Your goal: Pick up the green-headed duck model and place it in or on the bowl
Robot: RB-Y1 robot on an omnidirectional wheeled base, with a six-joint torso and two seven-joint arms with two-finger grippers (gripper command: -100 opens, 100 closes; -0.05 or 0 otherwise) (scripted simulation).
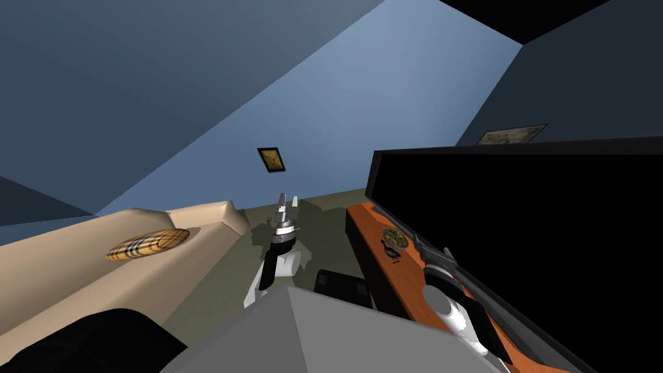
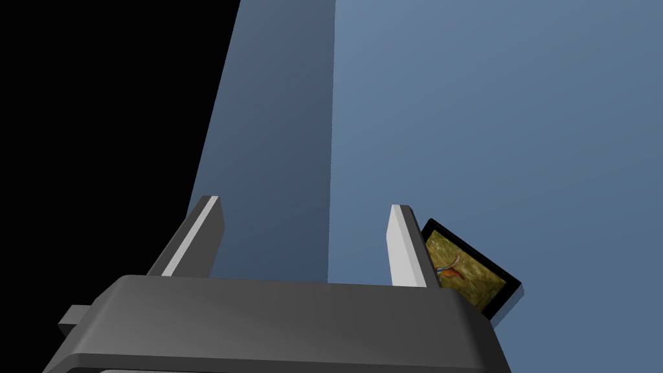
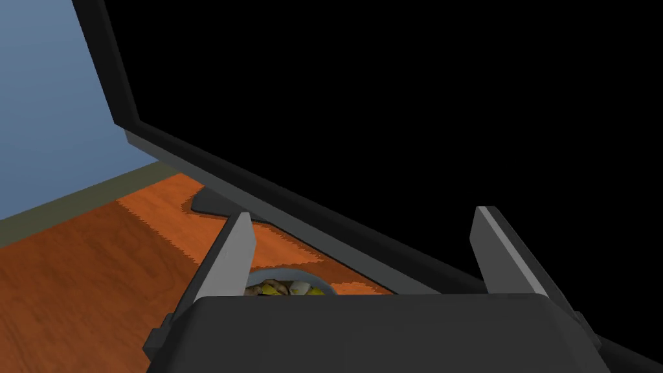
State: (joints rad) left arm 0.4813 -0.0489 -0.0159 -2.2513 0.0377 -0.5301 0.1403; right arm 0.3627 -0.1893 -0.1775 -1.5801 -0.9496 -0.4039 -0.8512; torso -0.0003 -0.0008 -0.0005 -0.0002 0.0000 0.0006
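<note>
The duck (image 1: 390, 252) stood on the orange stand (image 3: 97, 272), just beside the bowl (image 3: 294, 274) on the side nearer the robot. It was too small to tell whether the two touched. The right gripper (image 3: 364, 215) hung low over the stand with its fingers spread wide and nothing between them. It pointed along the stand at the bowl's rim, with the TV (image 1: 518, 246) close on its far side. In the head view it sat just beside the duck, between duck and TV. The main risk looked like a blind grasp: the hand was aimed at the bowl rather than the duck, so closing from there would likely catch the rim or nothing at all. A sideways correction could bump the small duck over or push it against the bowl and shift both. With so little room, a finger or the wrist could also strike the TV's lower edge when the arm turned. The duck's narrow, uneven body might slip between thin blades if it were pinched at the neck or tail. The left gripper (image 1: 289, 202) was raised in front of the chest, also open and empty, well apart from the stand.
</note>
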